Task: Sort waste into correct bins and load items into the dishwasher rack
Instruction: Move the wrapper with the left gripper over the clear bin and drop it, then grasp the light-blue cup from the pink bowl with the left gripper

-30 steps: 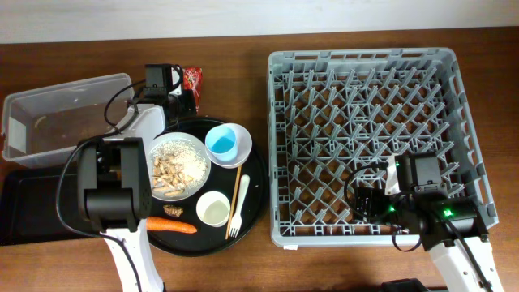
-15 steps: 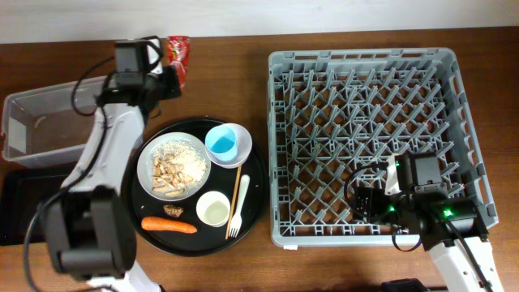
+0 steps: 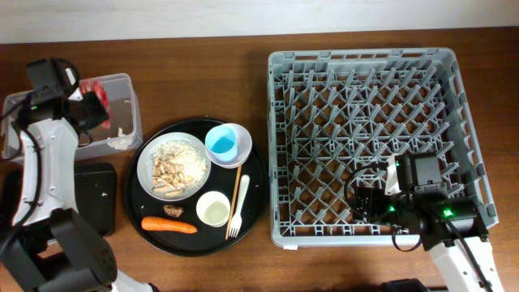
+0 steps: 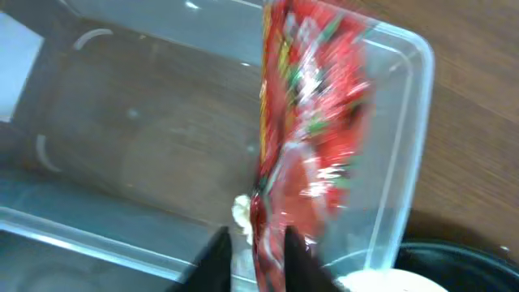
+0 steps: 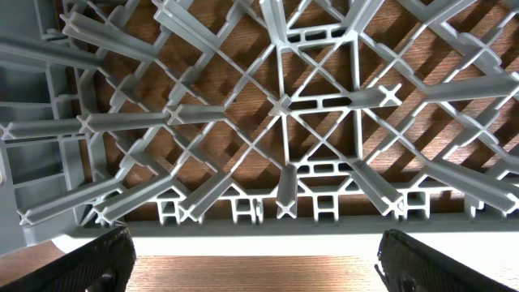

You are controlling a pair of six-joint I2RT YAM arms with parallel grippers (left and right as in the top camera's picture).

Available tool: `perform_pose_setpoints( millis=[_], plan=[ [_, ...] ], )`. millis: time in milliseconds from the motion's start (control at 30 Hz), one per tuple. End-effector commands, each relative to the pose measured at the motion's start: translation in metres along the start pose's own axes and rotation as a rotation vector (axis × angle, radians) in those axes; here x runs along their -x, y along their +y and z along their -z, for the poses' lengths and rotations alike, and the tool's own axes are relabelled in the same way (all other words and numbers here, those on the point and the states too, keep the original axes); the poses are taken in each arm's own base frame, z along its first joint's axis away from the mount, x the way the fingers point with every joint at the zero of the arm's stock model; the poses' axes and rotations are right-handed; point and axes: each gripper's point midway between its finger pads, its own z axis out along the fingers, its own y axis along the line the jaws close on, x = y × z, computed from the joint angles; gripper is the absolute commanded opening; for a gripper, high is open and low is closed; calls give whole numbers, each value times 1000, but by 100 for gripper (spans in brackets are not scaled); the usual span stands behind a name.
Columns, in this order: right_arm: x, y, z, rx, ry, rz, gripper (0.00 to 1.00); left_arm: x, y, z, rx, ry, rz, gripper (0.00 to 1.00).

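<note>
The dishwasher rack [image 3: 280,146] fills the right half of the worktop [image 3: 211,49]. The right arm is folded low at the rack's near edge, with the right gripper [image 5: 253,243] spread wide above the pegs. At far left, the left arm extends over the clear tub [image 3: 134,105]. The left gripper [image 4: 251,253] points into the tub with the small red wrapper [image 4: 312,122] between slightly parted fingers, and it cannot be told whether the wrapper is pinched.

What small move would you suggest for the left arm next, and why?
Probably open the left gripper fully and let go. The red wrapper hangs between its fingertips over the inside of the clear tub, where a crumpled white scrap already lies, so it should drop into that bin.
</note>
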Motion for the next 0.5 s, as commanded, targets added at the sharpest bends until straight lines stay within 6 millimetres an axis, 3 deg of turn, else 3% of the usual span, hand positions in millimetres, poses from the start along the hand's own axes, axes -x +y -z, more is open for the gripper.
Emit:
perform_pose_setpoints(
  millis=[0,133,333,467],
  plan=[
    [5,1,5,-3,-18,0,99,4,2,5,8,-16,0,59],
    [5,1,5,-3,-19,0,99,0,-6,6,-38,3,-1,59],
    [5,1,5,-2,-19,1,99,-41,-110,29,-427,140,-114,56],
    [6,1,5,-2,-20,1,99,-87,-148,43,-463,270,-210,56]
  ],
)
